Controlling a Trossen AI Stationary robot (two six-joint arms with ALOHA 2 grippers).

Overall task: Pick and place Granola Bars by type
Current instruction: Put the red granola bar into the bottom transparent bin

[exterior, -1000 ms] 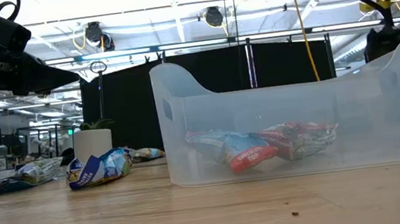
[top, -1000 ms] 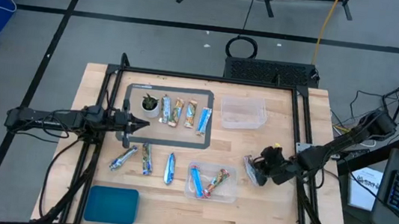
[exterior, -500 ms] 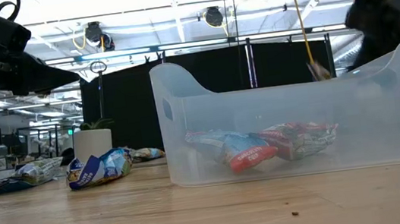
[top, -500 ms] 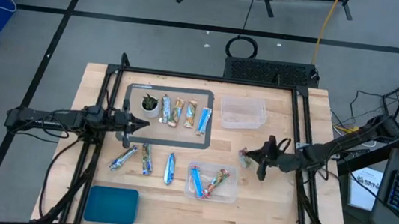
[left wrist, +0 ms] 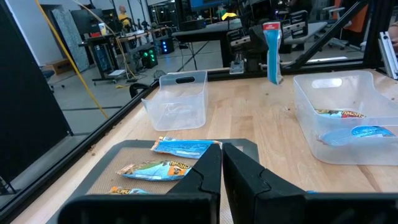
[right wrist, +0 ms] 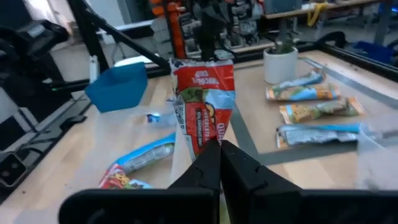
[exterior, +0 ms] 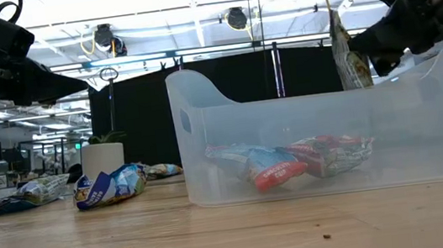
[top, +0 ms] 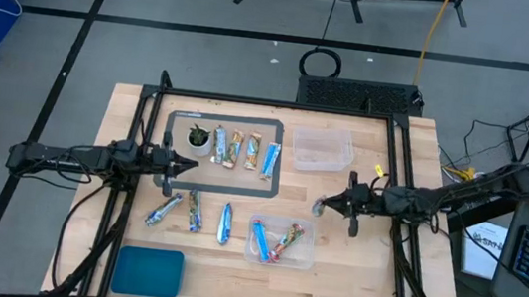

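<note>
The right gripper (top: 324,206), arm stretched level above the table, pinches a red bar (right wrist: 203,99) upright between closed fingers. The left gripper (top: 192,166) hovers, fingers together, empty.

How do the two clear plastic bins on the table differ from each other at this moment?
The near bin holds wrapped bars, a blue one and a red one; the far bin shows no bars inside. The near bin lies near the middle of the table, the far bin beside the grey mat. The right gripper, carrying a red bar, hangs between them. Both are clear, rectangular and open-topped.
</note>
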